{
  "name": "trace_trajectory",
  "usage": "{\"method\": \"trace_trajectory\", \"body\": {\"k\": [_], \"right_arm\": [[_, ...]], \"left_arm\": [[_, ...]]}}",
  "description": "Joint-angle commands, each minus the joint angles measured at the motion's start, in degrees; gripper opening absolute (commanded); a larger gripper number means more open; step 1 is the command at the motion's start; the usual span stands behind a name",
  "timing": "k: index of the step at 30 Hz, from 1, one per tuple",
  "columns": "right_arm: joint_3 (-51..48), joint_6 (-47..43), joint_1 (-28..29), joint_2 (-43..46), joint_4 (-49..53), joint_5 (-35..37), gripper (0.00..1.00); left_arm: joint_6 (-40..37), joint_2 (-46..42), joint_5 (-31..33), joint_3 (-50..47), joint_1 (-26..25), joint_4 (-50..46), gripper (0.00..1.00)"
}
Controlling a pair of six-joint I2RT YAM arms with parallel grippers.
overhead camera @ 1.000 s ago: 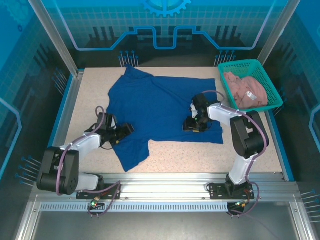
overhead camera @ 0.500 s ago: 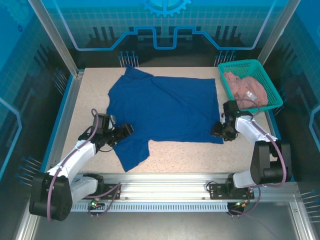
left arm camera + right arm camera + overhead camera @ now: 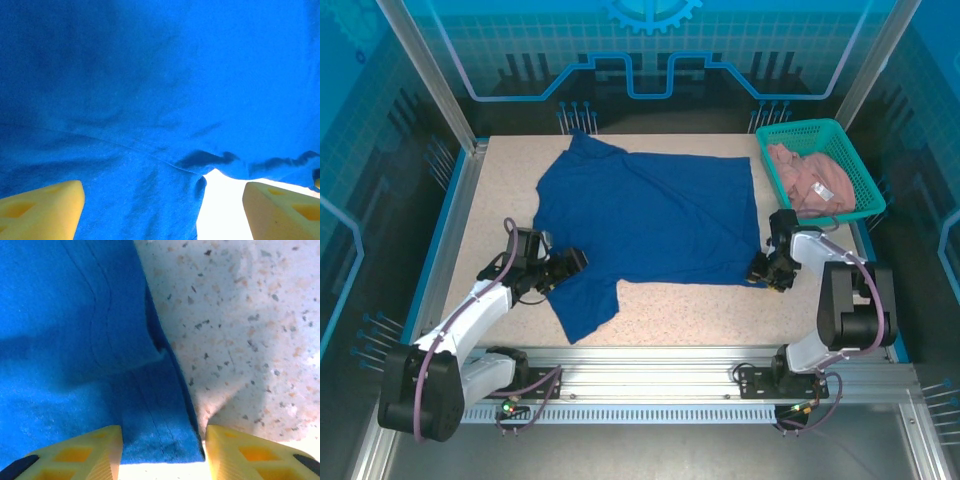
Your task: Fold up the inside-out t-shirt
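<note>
Across the middle of the table [image 3: 700,310], the blue t-shirt [image 3: 650,215] lies spread flat, plain side up. Over its 7 o'clock sleeve seam the left gripper [image 3: 575,262] has its fingers wide apart. At the 4 o'clock hem corner the right gripper [image 3: 758,274] stands with fingers apart, straddling the cloth. A green basket [image 3: 800,127] sits at 2 o'clock.

One t-shirt [image 3: 650,215], one basket [image 3: 798,125] — two tools [image 3: 575,262] [image 3: 760,274]
</note>
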State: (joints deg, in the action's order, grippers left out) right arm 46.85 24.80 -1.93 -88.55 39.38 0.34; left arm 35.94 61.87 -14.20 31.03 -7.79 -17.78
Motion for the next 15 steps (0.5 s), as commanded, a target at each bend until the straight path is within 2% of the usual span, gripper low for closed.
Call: {"method": "trace_trajectory", "body": {"k": [1, 5, 9, 11, 15], "right_arm": [[1.8, 0.3, -0.5, -1.5, -0.3, -1.8, 0.48], [2.5, 0.3, -0.5, -3.0, -0.9, -2.2, 0.41], [2.5, 0.1, -0.5, -2.6, -1.4, -1.9, 0.25], [2.1, 0.0, -0.4, -1.9, -1.5, -1.9, 0.18], [1.3, -0.4, -0.3, -0.1, -1.9, -2.4, 0.06]], "left_arm": [[-0.6, -1.6, 0.3, 0.3, -0.6, -2.2, 0.84], [-1.0, -2.0, 0.3, 0.9, -0.7, -4.0, 0.84], [-0.1, -2.7, 1.7, 1.1, -2.4, -7.9, 0.83], [1.1, -3.4, 3.8, 0.8, -4.2, -10.6, 0.83], [5.4, -6.6, 13.0, -0.1, -10.4, -17.7, 0.82]]}}
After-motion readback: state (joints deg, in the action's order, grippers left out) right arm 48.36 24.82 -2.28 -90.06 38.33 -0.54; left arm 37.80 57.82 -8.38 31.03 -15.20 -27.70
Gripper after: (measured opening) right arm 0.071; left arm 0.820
